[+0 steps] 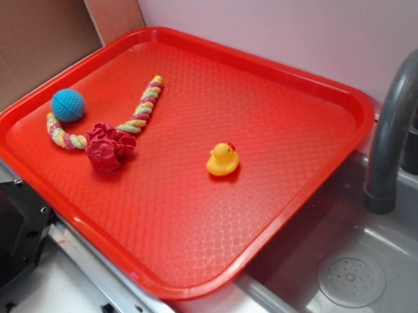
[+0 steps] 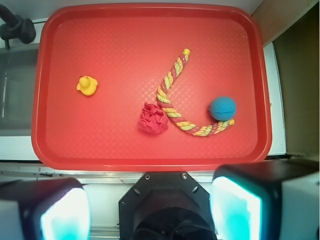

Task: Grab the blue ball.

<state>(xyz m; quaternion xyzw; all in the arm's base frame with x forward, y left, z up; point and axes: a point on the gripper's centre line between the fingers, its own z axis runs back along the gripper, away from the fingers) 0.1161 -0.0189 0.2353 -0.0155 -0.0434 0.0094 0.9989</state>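
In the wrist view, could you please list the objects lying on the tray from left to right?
Duck → red fabric wad → blue ball. The rope spans from above the wad to just under the ball, so I leave it out of the order.

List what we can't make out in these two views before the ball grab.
- Tool, wrist view: fingers blurred and cut by the bottom edge; absent from the exterior view.
- Blue ball: contact with the rope toy unclear.
- Red fabric wad: covers part of the rope, exterior view.
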